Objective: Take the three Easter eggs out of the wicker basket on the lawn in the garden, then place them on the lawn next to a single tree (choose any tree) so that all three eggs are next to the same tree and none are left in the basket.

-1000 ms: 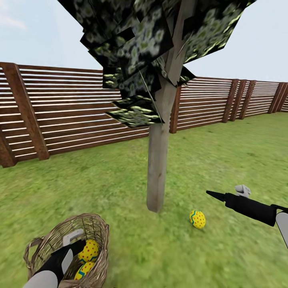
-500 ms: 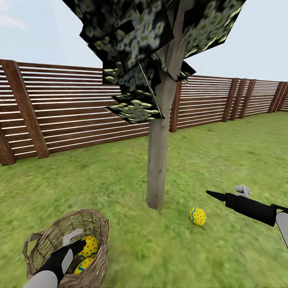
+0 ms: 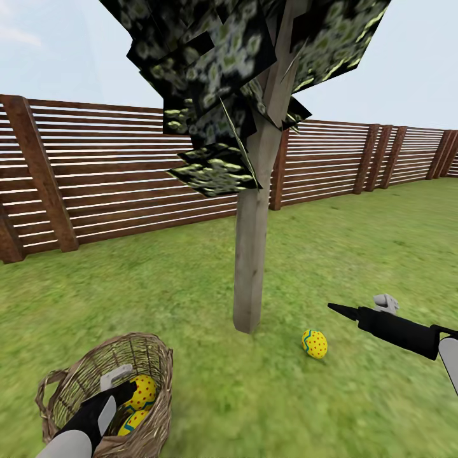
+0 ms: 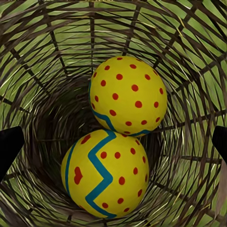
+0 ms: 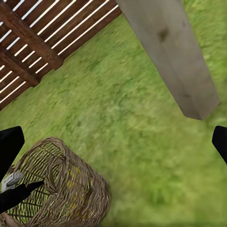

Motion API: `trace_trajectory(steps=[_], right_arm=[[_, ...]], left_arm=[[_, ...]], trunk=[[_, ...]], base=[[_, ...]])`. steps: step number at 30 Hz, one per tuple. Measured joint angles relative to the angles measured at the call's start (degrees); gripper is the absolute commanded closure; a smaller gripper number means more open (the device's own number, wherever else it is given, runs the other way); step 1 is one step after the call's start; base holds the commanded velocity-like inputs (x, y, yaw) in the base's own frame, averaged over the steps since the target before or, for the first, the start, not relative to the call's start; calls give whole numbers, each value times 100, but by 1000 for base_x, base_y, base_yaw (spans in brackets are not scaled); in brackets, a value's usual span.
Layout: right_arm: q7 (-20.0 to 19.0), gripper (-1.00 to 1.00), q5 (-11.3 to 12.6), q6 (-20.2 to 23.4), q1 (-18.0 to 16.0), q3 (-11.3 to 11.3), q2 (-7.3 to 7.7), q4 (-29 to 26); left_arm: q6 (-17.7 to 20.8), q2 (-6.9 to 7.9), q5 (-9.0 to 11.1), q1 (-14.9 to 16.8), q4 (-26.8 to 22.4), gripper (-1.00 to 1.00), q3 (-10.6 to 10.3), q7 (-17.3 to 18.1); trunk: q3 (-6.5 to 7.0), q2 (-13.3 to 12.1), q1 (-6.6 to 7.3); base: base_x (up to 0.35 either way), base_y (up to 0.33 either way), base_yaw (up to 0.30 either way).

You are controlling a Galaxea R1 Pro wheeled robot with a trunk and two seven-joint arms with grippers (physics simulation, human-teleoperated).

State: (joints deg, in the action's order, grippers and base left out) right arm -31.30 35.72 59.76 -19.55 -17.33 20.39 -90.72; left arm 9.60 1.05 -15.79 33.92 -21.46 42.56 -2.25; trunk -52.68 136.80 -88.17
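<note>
- My left end effector point(image 3: 121, 381) is down inside the wicker basket point(image 3: 76, 381). On the left wrist feed its two dark fingertips point(image 4: 9, 149) sit spread wide at the frame edges, gripping nothing.
- Between those tips lie two Easter eggs, touching each other on the basket floor: a red-dotted egg point(image 4: 127, 97) and, just beside it, a zigzag egg point(image 4: 105, 172) with a blue band.
- From the head camera both eggs sit just past the left end effector, toward 3 o'clock of it.
- My right end effector point(image 3: 340, 310) hangs in the air above the lawn point(image 3: 356, 254), pointing toward 9 o'clock. Its fingertips point(image 5: 9, 146) are spread, holding nothing.
- The third egg point(image 3: 314, 344) rests on the grass below it, at about 7 o'clock.
- That egg lies near the foot of the tree point(image 3: 249, 280), at the trunk's 4 o'clock.
- The basket stands on the grass at the trunk's 8 o'clock, and a slatted fence point(image 3: 114, 178) runs behind.
</note>
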Motion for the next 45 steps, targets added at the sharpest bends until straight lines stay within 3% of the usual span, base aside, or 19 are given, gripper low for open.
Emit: trace_trajectory(steps=[10, 13, 18, 29, 36, 40, 45], right_arm=[[0, -100, 1, 0, 0, 5, 0, 1], [0, -100, 1, 0, 0, 5, 0, 2], [0, -100, 1, 0, 0, 5, 0, 2], [0, -100, -5, 0, 0, 13, 0, 0], [0, -100, -5, 0, 0, 109, -6, -2], [-3, -100, -2, 0, 0, 177, -4, -1], [-8, -100, -1, 0, 0, 204, -1, 1]], left_arm=[[31, 4, 1, 1, 0, -100, 0, 22], [258, 4, 3, 12, -19, -100, 0, 27], [775, 12, 4, 96, -58, -100, -1, 59], [2853, 67, -68, 1008, -164, -100, -29, 60], [3621, 215, -295, 1354, -177, -100, -30, 67], [3864, 252, -562, 1455, -176, -100, -30, 67], [4007, 266, -741, 1541, -171, -100, -26, 65]], trunk=[[0, 0, 0], [0, 0, 0], [0, 0, 0], [1, 0, 0], [0, 0, 0], [0, 0, 0], [0, 0, 0]], base=[[0, 0, 0], [0, 0, 0], [0, 0, 0], [0, 0, 0], [0, 0, 0], [0, 0, 0], [0, 0, 0]])
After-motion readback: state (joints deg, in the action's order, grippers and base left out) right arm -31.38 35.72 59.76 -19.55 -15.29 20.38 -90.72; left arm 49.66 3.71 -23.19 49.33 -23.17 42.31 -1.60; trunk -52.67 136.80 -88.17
